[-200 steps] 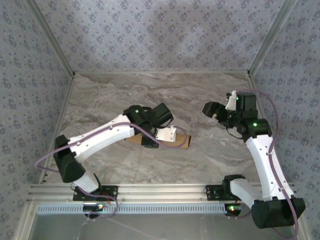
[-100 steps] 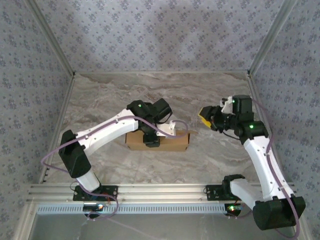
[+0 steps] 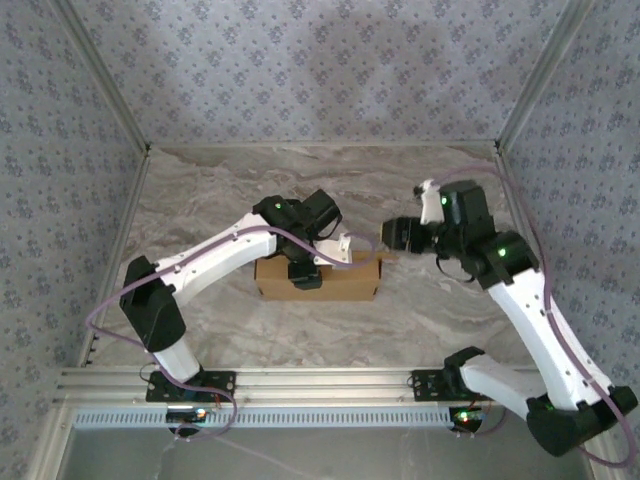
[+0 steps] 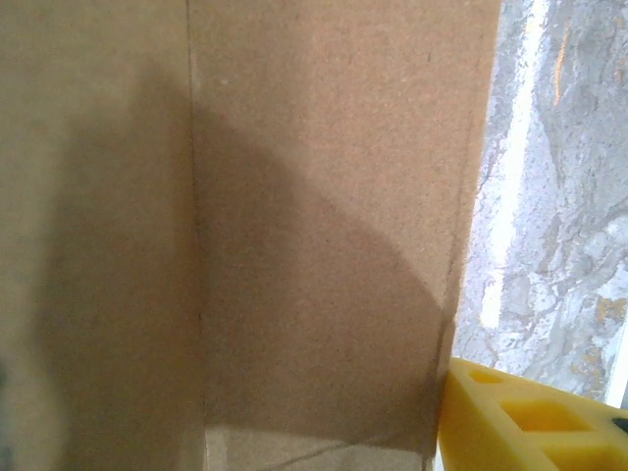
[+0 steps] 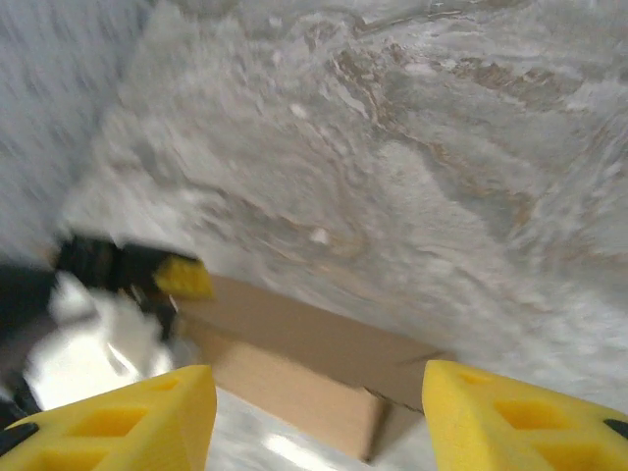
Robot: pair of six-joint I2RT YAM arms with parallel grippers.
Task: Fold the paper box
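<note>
The paper box [image 3: 330, 282] is a tan cardboard box lying on the marble table [image 3: 230, 190] at the middle. My left gripper [image 3: 305, 272] reaches down onto its top near the middle. In the left wrist view a creased panel of the paper box [image 4: 324, 196] is very close, with one yellow finger [image 4: 530, 420] against its right edge and the other finger hidden. My right gripper [image 3: 392, 235] hovers just off the box's right end. It is open, with the two yellow fingers [image 5: 128, 412] wide apart, nothing between them, and the paper box [image 5: 294, 358] beyond.
Patterned walls close the table in on three sides, with metal frame posts [image 3: 110, 100] at the back corners. An aluminium rail [image 3: 320, 385] with both arm bases runs along the near edge. Bare marble lies behind and to the right of the box.
My right gripper has swung left to the box's right end. My left arm has shifted, so more of the box's front wall shows. The left gripper stays on the box.
</note>
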